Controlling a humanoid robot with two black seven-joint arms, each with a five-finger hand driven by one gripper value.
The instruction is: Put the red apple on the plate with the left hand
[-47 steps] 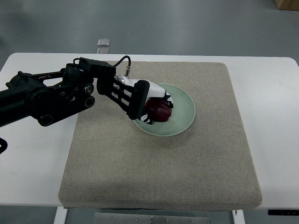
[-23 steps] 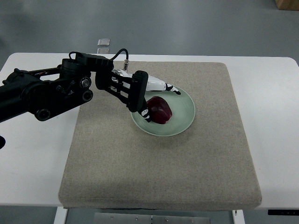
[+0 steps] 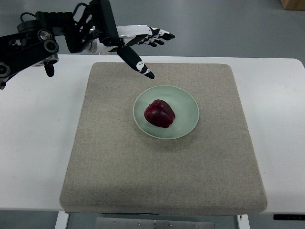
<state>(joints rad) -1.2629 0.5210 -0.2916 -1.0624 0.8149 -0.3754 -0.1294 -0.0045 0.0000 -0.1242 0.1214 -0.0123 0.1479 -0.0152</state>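
In the top view, you have the red apple (image 3: pixel 159 114) sitting on the pale green plate (image 3: pixel 187 106), a little left of the plate's middle, with nothing touching it. The plate rests on the beige mat (image 3: pixel 162 171), in the upper centre of the frame, and the mat lies on the white table (image 3: pixel 33 143).

Your left hand (image 3: pixel 136 45) is in the upper left of the frame, its black arm (image 3: pixel 38 43) entering from the left edge. The hand is well apart from the apple and the plate, above the mat's far edge. Its fingers (image 3: pixel 157 37) are spread and stretched out toward the right, holding nothing, and the thumb (image 3: pixel 136 64) points down and to the right, toward the plate without reaching it.

In the upper right corner you can see a small piece of a brown box (image 3: pixel 293 4) on the grey floor.
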